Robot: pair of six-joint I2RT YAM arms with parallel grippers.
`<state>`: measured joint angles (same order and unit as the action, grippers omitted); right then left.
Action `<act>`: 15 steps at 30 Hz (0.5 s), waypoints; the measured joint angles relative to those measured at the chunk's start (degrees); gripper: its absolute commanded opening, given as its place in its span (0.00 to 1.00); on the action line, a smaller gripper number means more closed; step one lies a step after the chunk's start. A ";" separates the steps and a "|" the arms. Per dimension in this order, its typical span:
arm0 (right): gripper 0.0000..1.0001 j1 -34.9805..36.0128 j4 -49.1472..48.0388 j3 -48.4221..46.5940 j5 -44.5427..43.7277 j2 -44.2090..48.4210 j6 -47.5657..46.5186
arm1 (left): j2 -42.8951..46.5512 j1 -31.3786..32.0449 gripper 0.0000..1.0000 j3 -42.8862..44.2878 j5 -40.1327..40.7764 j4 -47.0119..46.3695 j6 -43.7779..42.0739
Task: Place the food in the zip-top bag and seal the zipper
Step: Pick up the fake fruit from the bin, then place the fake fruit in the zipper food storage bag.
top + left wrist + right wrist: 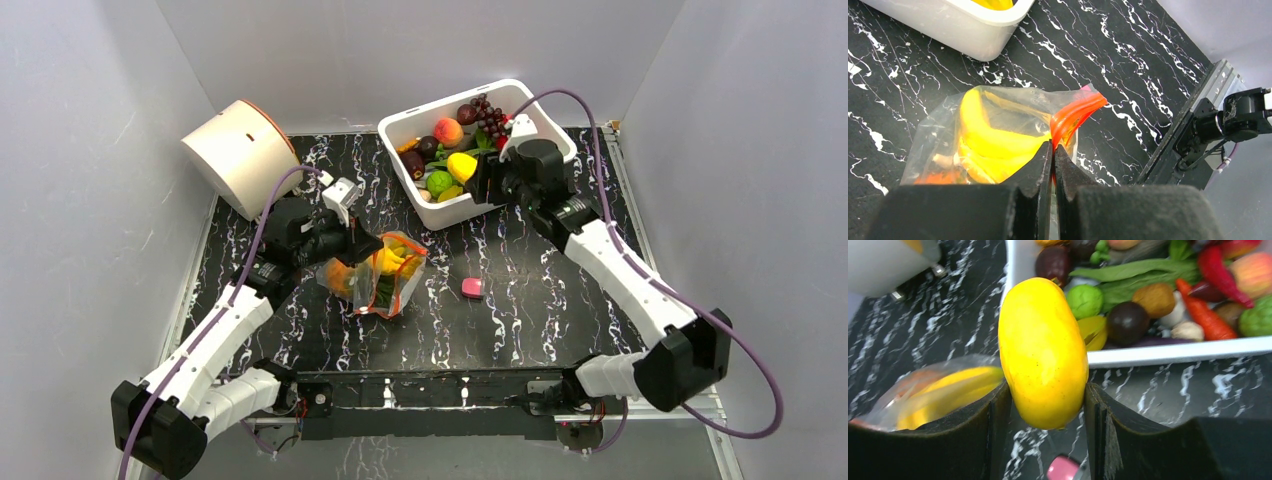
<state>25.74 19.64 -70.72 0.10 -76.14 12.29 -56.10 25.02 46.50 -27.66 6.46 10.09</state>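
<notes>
The zip-top bag (385, 275) stands left of the table's centre, with a yellow banana bunch (993, 140) and something orange (935, 177) inside it. My left gripper (1053, 145) is shut on the bag's mouth, pinching the red-orange zipper (1075, 112), which bends away to the right. A smooth yellow fruit (1043, 350) sits between the fingers of my right gripper (1047, 390), which is shut on it. In the top view that gripper (485, 180) hovers at the front edge of the white bin (455, 212), up and to the right of the bag.
The white bin's rim (1168, 352) runs behind the held fruit, and several more toy fruits and vegetables lie inside. A small pink block (471, 288) lies on the black marbled table right of the bag. A white drum-shaped object (240, 155) leans at the back left.
</notes>
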 measured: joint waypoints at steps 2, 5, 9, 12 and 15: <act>0.26 0.61 0.22 2.10 2.25 2.49 1.51 | -0.02 0.00 0.00 0.00 0.44 -0.02 0.68; 0.25 1.40 0.85 4.70 5.16 5.99 3.43 | -0.22 0.00 0.00 0.00 0.96 -0.50 2.19; 0.26 1.97 0.96 8.35 9.77 11.13 5.60 | -1.29 0.00 0.00 0.00 1.16 -1.27 3.87; 0.26 2.05 0.76 10.16 14.10 13.22 6.47 | -2.14 0.00 0.00 0.02 1.16 -1.77 4.94; 0.26 2.29 -0.46 11.63 18.23 13.66 7.96 | -2.91 0.00 0.00 0.44 1.16 -2.14 5.70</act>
<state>28.03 19.18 -59.09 18.33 -62.48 20.25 -59.00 25.02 46.94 -26.50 4.32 15.79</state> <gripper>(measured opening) 0.489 0.011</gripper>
